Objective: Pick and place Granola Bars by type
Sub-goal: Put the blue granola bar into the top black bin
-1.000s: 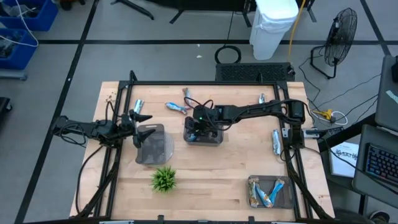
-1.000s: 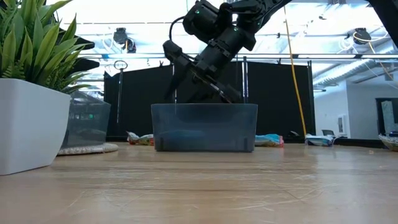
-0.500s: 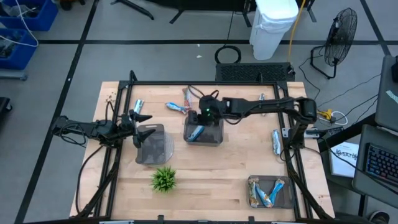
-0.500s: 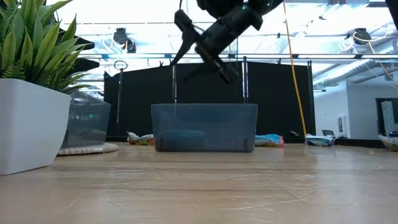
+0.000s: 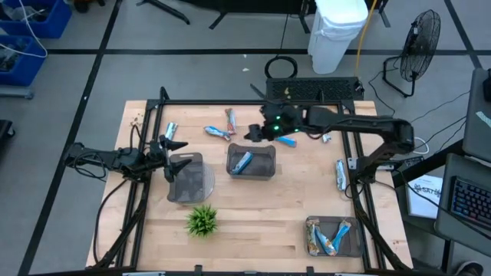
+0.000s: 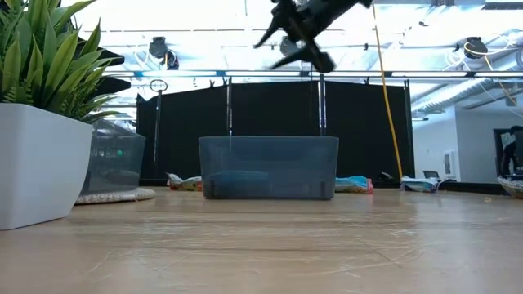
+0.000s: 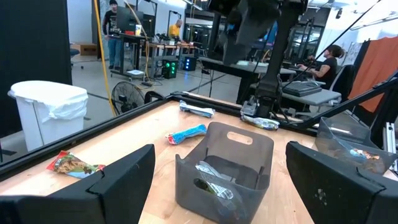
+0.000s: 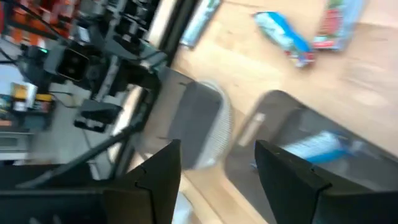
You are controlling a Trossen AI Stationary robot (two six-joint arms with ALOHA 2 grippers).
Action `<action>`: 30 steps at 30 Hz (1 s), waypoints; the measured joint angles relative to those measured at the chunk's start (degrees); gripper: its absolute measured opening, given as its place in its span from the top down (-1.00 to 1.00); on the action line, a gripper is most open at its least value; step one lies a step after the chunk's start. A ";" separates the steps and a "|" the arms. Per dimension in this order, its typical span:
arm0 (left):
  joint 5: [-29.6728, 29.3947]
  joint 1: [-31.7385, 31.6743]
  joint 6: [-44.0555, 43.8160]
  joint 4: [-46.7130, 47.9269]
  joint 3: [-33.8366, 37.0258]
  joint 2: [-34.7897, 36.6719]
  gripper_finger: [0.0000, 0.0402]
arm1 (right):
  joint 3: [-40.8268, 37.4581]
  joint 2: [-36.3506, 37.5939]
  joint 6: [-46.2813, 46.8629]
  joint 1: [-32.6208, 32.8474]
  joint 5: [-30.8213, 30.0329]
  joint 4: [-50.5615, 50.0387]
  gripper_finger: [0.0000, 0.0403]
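Note:
The granola bars are spread over the table. One bright blue bar (image 5: 243, 162) lies in the middle dark tray (image 5: 251, 173), also seen as the blue bar (image 8: 320, 148). Loose blue bars (image 5: 217, 132) (image 5: 288, 140), an orange-brown bar (image 5: 232, 119) and silver bars (image 5: 170, 130) (image 5: 340, 175) lie flat on the wood. The left tray (image 5: 189, 176) is empty. My right gripper (image 5: 257, 132) hangs open and holds nothing, high above the middle tray's far side (image 6: 296, 37). My left gripper (image 5: 165, 147) waits open at the left tray's left side.
A third tray (image 5: 311, 244) near the table's right near corner holds several bars. A small green plant in a white pot (image 5: 202, 221) (image 6: 41, 163) stands near the near edge. A black frame (image 5: 245, 103) rims the table. Bare wood lies between the plant and the third tray.
My right gripper has risen out of the middle tray and drawn back toward the table's far edge and right. The blue bar now lies uncovered inside that tray.

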State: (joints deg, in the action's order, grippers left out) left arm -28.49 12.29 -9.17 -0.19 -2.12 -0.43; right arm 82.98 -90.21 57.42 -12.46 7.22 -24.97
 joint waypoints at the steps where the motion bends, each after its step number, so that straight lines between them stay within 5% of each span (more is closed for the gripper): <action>1: 0.00 0.01 0.00 0.00 -0.01 0.01 -0.80 | 0.00 0.93 -0.79 -0.31 -0.19 -2.28 0.01; 9: 0.00 0.00 -0.02 0.00 0.00 0.00 -0.80 | 0.00 7.31 -7.40 -1.82 -6.42 -26.92 -0.01; 17: 0.00 0.01 0.00 0.00 -0.01 0.00 -0.80 | -0.03 9.09 -6.00 -1.85 -18.89 -51.57 0.00; 21: 0.00 0.01 -0.02 0.00 -0.01 0.02 -0.80 | -2.33 9.21 -9.54 -1.83 -22.00 -52.44 0.00; 30: 0.00 0.01 0.00 0.00 -0.01 0.02 -0.80 | -12.21 8.18 -1.93 -2.42 -15.97 -51.59 -0.21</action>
State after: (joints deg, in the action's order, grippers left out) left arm -28.49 12.30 -9.17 -0.19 -2.12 -0.40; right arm 70.77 -82.02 55.49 -14.87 -8.76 -76.56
